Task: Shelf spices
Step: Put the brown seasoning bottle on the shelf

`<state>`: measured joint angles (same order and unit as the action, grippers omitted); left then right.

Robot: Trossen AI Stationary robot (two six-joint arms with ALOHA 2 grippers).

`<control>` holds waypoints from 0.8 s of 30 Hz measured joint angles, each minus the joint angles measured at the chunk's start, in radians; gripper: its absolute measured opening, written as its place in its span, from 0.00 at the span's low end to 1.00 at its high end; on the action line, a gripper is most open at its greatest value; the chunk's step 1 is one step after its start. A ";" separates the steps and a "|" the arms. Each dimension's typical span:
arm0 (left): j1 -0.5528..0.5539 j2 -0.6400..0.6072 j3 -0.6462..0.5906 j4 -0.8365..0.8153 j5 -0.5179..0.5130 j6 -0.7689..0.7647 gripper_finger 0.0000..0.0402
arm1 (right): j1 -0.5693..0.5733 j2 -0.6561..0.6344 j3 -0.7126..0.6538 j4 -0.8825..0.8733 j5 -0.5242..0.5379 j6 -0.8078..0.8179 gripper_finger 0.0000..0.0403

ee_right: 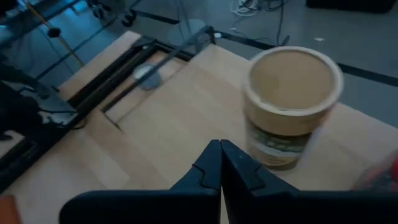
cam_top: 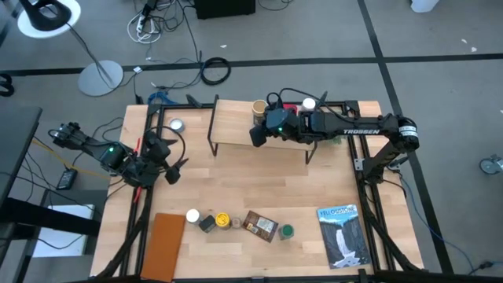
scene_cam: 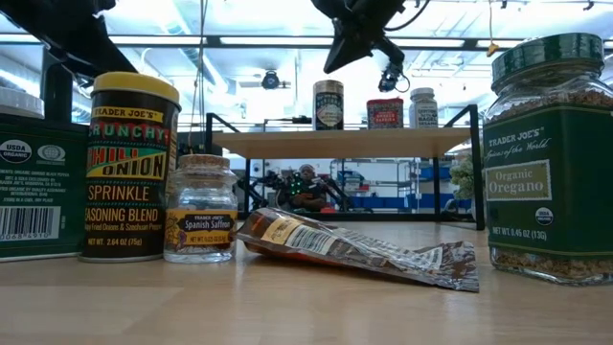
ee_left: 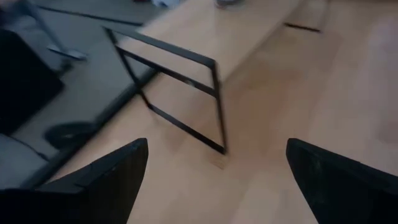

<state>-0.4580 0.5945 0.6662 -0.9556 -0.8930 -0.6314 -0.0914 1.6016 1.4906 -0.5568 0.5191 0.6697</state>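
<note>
Hovering over shelf by tan-top jar, right hand clenched empty, left hand released.

Three jars stand on the one shelf; six spices lie near one book.

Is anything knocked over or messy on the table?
Nothing is spilled or broken. The only thing not standing is the flat brown packet, lying crumpled among the upright jars at the front. Three jars stand straight on the shelf.
</note>
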 joint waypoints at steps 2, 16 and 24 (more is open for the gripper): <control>0.000 0.000 0.000 0.016 0.044 0.010 0.97 | 0.007 0.000 0.000 0.020 0.000 0.000 0.00; 0.000 0.000 0.000 0.115 0.105 0.108 0.97 | 0.002 0.007 0.037 0.133 0.000 -0.061 0.00; 0.000 0.000 0.000 0.123 0.093 0.108 0.97 | -0.002 0.220 0.393 -0.250 -0.003 -0.100 0.00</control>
<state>-0.4576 0.5945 0.6662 -0.8326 -0.7998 -0.5236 -0.0937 1.8212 1.8839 -0.8066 0.5158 0.5701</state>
